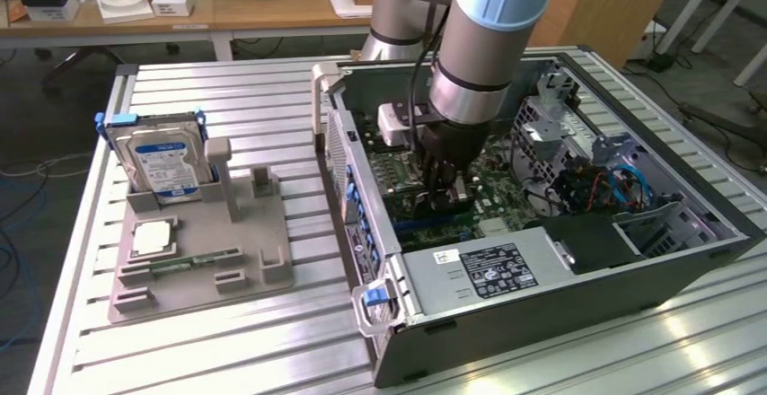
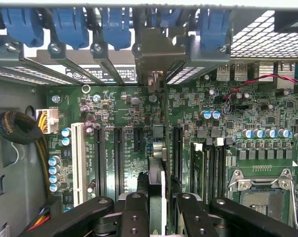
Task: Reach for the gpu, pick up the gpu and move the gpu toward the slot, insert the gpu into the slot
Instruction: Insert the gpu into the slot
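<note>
Your jaws are closed on the gpu (image 2: 157, 148). The two black fingers (image 2: 134, 217) press the thin card from both sides, and it stands on its edge between them. The arm (image 1: 480, 45) reaches down into the open computer case (image 1: 540, 314), which lies on the desk (image 1: 240, 90). So the gpu is inside the case, over the green motherboard (image 2: 267, 128), and not on the grey holder (image 1: 198, 251) at the exterior view's left, where the hard drive (image 1: 168, 163) stands.

The relation that matters is the line of the card against the sockets. Its long axis runs from the jaws toward the wall of the case with the blue clips (image 2: 69, 24). The silver bracket (image 2: 156, 54) is at that far end, close to this wall. In the exterior view this wall is to the left of the jaws. The long black slots (image 2: 118, 158) on the board run in the same direction, so to my judgement the card is parallel to them.

The slot that it should enter I cannot make out, because the card covers the board directly below it. I also cannot tell whether its lower edge already touches the board or hangs just above.
</note>
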Available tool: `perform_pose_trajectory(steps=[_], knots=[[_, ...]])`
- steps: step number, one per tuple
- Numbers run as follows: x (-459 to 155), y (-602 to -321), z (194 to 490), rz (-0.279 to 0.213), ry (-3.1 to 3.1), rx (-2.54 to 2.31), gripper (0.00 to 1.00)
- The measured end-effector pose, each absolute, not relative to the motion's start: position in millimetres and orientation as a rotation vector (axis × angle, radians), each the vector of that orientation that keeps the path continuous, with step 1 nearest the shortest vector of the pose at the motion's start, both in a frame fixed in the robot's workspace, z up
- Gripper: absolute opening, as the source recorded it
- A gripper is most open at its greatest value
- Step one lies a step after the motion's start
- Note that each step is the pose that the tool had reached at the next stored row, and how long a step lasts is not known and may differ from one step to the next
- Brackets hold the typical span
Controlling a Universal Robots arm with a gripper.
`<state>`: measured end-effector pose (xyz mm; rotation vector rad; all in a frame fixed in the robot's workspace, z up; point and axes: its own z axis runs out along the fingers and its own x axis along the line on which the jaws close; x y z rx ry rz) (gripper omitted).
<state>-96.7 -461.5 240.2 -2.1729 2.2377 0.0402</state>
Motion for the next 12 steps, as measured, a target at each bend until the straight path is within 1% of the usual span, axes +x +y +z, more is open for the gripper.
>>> perform_pose_trajectory(steps=[12], knots=[[-98.1, -462.7, 240.4, 0.040, 2.237, -2.173, 0.27]])
